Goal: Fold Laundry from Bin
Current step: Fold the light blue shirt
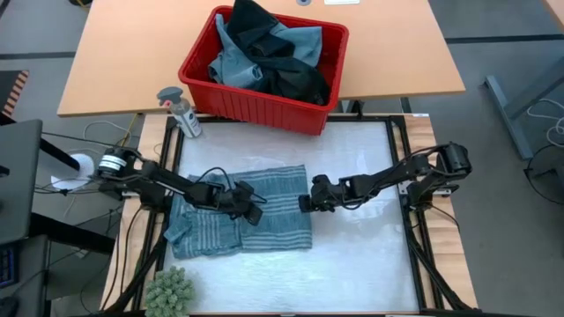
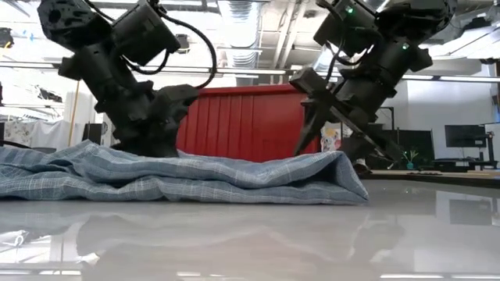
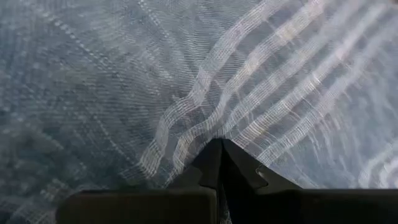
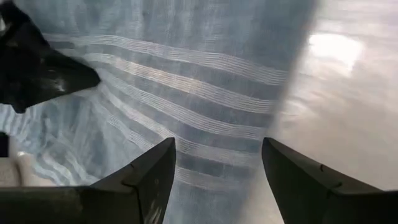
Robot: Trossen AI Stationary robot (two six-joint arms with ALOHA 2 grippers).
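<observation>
A lab or workshop: exposed silver ceiling ducts (image 2: pixel 250 23) run above the red ribbed plastic bin (image 2: pixel 242 125), dark computer monitors (image 2: pixel 466 139) stand behind it, and loose cables (image 1: pixel 546 114) trail over grey floor beside it.

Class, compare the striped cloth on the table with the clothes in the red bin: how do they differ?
The striped cloth lies spread and folded flat on the table, while the clothes in the bin sit heaped and crumpled. The striped cloth is grey-blue with pale stripes; the clothes in the bin are plain blue and black. Both grippers, left and right, are at the striped cloth; neither is near the bin. Both are soft fabric.
</observation>
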